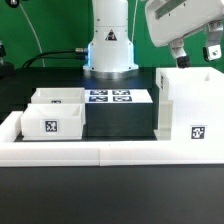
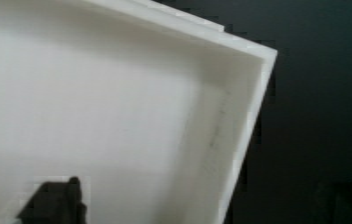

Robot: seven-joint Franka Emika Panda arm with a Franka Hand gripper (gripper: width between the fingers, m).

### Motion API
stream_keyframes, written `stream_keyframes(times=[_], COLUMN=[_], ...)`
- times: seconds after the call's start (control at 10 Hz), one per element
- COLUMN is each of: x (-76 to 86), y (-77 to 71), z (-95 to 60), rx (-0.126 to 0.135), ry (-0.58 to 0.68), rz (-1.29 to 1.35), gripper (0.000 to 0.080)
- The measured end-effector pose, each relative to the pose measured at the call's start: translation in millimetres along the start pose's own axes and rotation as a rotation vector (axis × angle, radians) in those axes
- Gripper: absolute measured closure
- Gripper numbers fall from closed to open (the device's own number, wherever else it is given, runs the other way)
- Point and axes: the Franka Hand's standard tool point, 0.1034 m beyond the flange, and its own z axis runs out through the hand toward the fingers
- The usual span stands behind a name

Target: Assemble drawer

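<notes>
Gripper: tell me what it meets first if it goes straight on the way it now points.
Most likely the cabinet shell: the gripper points down over it, and the wrist view shows mostly its white surface. How close they are is unclear.

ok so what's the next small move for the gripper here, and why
Probably ease the gripper down onto the wall of the cabinet shell. It hangs just above the shell, seemingly open with nothing held, and the wrist view is filled by the shell's white face and rim. The front tray and back tray sit apart at the exterior view's left, out of its way.
</notes>
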Motion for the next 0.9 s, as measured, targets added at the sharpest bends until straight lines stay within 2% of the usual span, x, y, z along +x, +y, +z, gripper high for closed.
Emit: stream_keyframes(times=[0.1,0.3,0.4,0.7,0.9], x=[1.4,23.3,29.1,30.4,48.6], y=[0.9,4.8,5.8,7.5,31.2], z=[-5.1,-25.5,-27.3,-25.6,-23.1], rx=[-0.008,-0.008,-0.006,-0.013,-0.050], ry=[-0.005,-0.009,0.001,0.001,-0.014], rz=[-0.161,-0.491,-0.558,-0.780,-1.088], gripper=[0.0150,0.0150,0.0150,0.0150,0.0150])
